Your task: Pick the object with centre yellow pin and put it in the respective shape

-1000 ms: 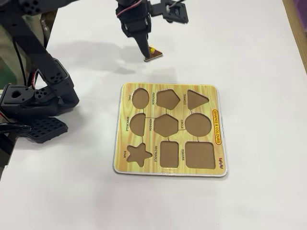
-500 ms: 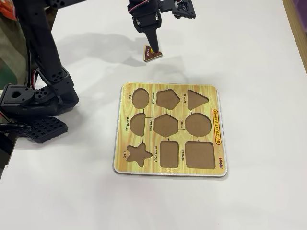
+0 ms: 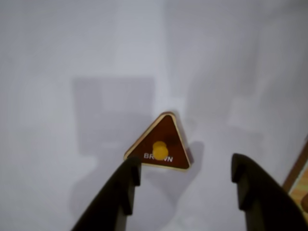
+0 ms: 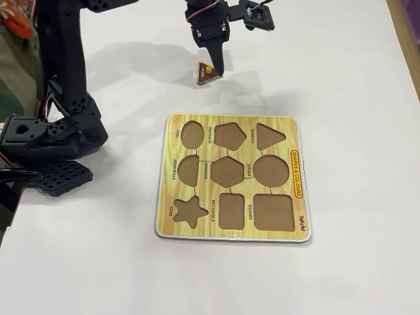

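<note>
Descending since the earlier frame, the black two-finger gripper (image 3: 185, 175) hangs open, fingers apart, above the small dark-brown wooden triangle with a yellow knob (image 3: 160, 144), which lies untouched on the white table (image 4: 341, 65) beyond the yellow wooden puzzle board (image 4: 298, 197), probably to reposition for a cleaner grasp.

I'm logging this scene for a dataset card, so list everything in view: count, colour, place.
Small flat dark-brown wooden triangle with a yellow knob: one, on the white table beyond the board's top edge in the fixed view; lettered "BROWN" in the wrist view.
Yellow wood-grain shape-puzzle board: one, mid-table, all nine brown-bottomed recesses empty.
Triangular recess labelled "TRIANGLE": one, top-right recess of the board in the fixed view.
White table: one, under everything.
Black arm base: one, at the left edge of the fixed view.
Black two-finger gripper: one, open, one finger on each side of the triangle's base, not touching it in the wrist view.
</note>
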